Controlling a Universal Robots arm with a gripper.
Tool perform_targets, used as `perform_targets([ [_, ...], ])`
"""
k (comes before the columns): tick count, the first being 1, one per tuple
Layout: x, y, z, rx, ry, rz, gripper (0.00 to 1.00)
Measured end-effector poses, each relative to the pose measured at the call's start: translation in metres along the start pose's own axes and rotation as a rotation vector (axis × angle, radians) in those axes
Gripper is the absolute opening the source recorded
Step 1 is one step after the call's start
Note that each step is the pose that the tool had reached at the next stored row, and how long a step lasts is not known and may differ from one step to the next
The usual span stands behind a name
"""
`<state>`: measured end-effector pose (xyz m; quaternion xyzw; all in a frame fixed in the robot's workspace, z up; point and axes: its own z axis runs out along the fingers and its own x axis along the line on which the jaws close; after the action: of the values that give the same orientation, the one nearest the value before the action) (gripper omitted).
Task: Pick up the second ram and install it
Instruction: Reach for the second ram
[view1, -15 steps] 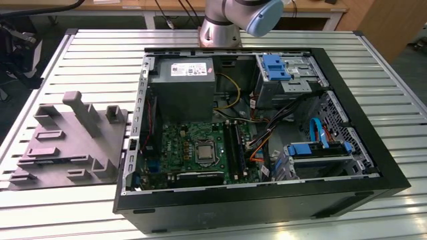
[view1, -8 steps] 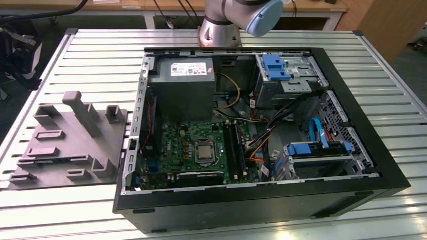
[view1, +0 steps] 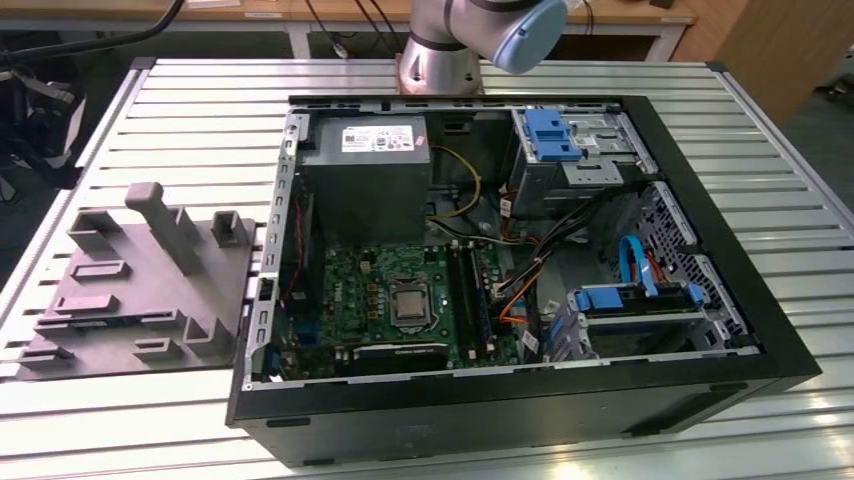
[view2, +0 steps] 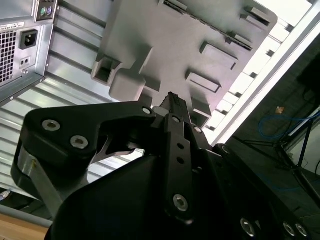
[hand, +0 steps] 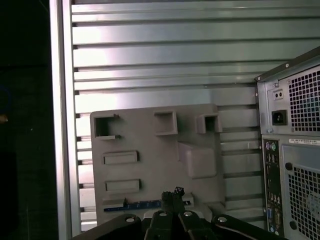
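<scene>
The second ram (hand: 132, 205) shows in the first wrist view as a thin dark blue strip lying in a slot along one edge of the grey holder block (hand: 150, 150). My gripper (hand: 171, 194) hangs above that edge of the block, its tips just beside the strip's end and well above it. Its black fingers (view2: 172, 107) are pressed together, shut with nothing between them. The open computer case (view1: 534, 395) lies flat on the table, with the green motherboard and its long black memory slots (view1: 470, 290) facing up.
The grey holder block (view1: 120, 300) with raised posts sits on the slatted metal table (view1: 200, 110) at the exterior view's left of the case. The case's rear panel (hand: 295, 150) with sockets and vents is close by. Cables and blue drive brackets (view1: 554, 135) fill the case's far side.
</scene>
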<state>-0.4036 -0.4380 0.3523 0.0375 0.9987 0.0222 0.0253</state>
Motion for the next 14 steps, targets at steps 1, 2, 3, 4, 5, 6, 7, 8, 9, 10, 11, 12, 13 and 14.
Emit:
perform_targets([
  [1,0.0003,-0.0006,0.0007,0.0000,0.0003,0.000,0.10],
  [2,0.0007,-0.0013,0.0014,0.0002,0.0005,0.000,0.10],
  [3,0.0011,-0.0021,0.0021,0.0001,0.0005,0.000,0.10],
  [4,0.0015,-0.0031,0.0029,0.0001,0.0005,0.000,0.10],
  [5,0.0020,-0.0040,0.0037,0.0000,0.0005,0.000,0.10],
  [6,0.0024,-0.0049,0.0044,0.0001,0.0006,0.000,0.10],
  [7,0.0028,-0.0057,0.0051,0.0001,0.0006,0.000,0.10],
  [8,0.0034,-0.0065,0.0058,0.0001,0.0006,0.000,0.10],
  [9,0.0039,-0.0072,0.0066,0.0001,0.0006,0.000,0.10],
  [10,0.0045,-0.0080,0.0073,0.0001,0.0007,0.000,0.10],
  [11,0.0051,-0.0089,0.0081,0.0001,0.0007,0.000,0.10],
  [12,0.0065,-0.0109,0.0096,0.0000,0.0006,0.000,0.10],
  [13,0.0070,-0.0121,0.0103,0.0001,0.0007,0.000,0.10],
  [14,0.0076,-0.0134,0.0111,0.0000,0.0006,0.000,0.10],
])
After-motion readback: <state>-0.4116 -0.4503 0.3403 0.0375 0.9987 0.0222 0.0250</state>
